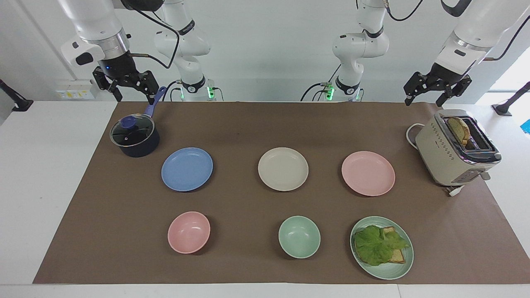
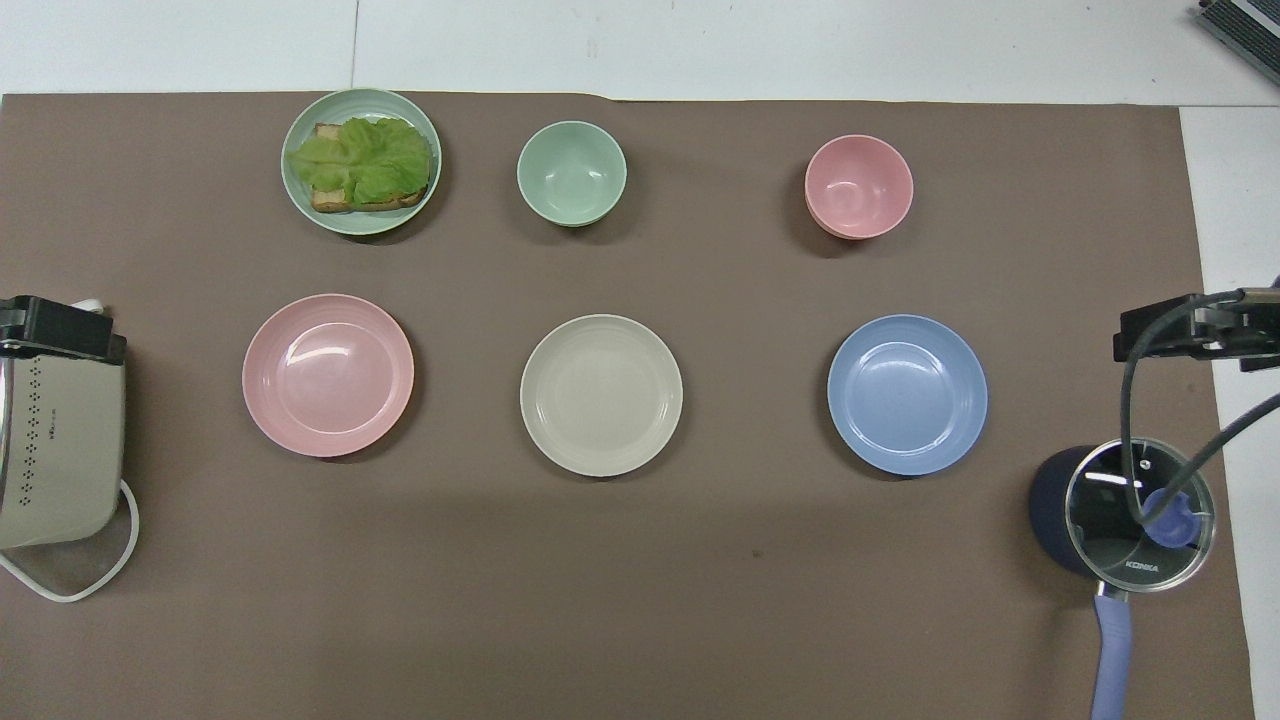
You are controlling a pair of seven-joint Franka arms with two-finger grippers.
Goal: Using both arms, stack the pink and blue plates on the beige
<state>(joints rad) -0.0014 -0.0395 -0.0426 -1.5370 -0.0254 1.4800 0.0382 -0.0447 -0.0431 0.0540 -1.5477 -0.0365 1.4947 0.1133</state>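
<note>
A brown mat [image 1: 248, 136] covers the white worktop [image 1: 41, 165] mid-frame; white wall [image 1: 265, 49] up top. Both pincers, left [image 1: 438, 92] and right [image 1: 126, 87], hang wide, empty, in the upper corners.

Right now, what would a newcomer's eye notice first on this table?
Three equal plates lie in a row: blue plate toward the right arm's end, beige plate in the middle, pink plate toward the left arm's end. A green plate with lettuce and bread lies farther from the robots than the pink plate.
</note>
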